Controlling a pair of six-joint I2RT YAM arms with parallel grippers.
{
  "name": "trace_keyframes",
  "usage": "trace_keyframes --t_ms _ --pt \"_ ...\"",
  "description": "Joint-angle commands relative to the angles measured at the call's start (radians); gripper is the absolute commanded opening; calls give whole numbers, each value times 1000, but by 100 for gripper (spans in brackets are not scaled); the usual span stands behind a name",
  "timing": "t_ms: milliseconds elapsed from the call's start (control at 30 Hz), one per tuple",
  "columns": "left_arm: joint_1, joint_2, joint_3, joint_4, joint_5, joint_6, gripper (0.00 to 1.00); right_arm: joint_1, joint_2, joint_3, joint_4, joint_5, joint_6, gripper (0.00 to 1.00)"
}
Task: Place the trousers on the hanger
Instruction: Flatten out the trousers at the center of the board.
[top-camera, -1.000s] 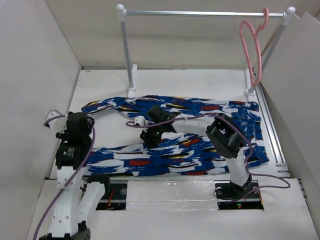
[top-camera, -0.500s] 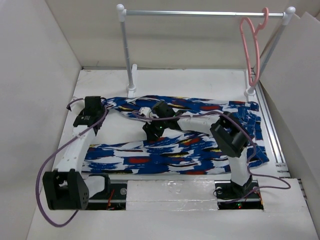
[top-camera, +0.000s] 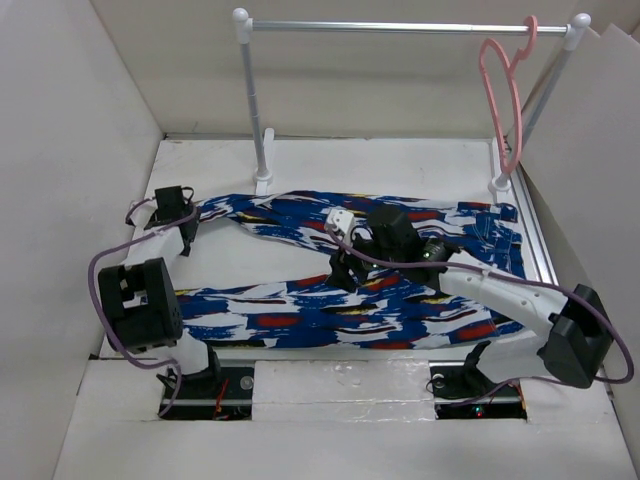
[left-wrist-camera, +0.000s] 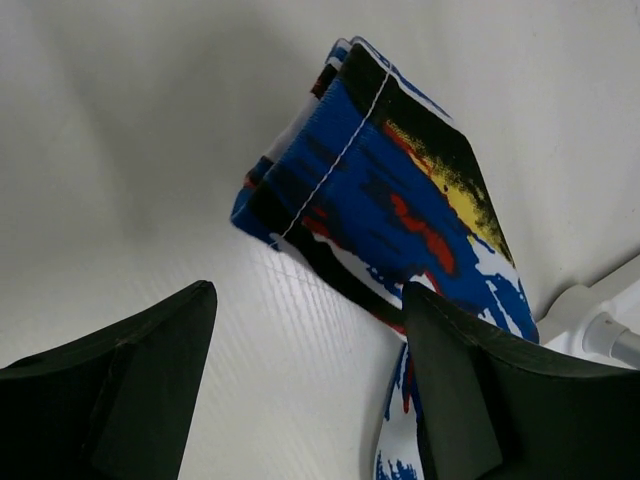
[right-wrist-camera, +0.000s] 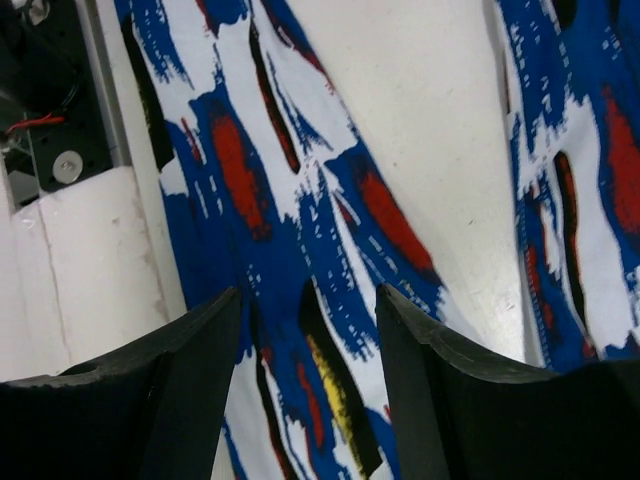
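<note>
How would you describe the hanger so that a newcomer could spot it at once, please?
Find the silver rail on white posts across the back of the table. The hanger hangs by its hook at the rail's right end. It is the only pink thing, a thin loop, unlike the blue-print trousers lying flat below.

The middle of the trousers (top-camera: 280, 320) is covered by the right arm (top-camera: 500, 290) in the top view. Near the trousers, the left gripper (left-wrist-camera: 308, 292) and right gripper (right-wrist-camera: 310, 292) are fully in the frame.
</note>
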Motion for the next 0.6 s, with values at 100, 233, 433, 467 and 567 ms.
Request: trace_keyframes --t_ms 100,233,433,467,567 --pt "-2 110 85 161 27 13 66 31 -97 -72 -27 10 60 62" --pt "-2 140 134 174 7 24 39 54 -120 -100 0 9 102 62" --pt "-2 118 210 139 -33 104 0 104 -115 -91 -24 84 111 61" --pt "-2 91 213 124 -38 115 0 104 -123 -82 -32 91 107 61" --pt "-2 17 218 14 -44 133 0 104 -122 -63 -67 111 77 61"
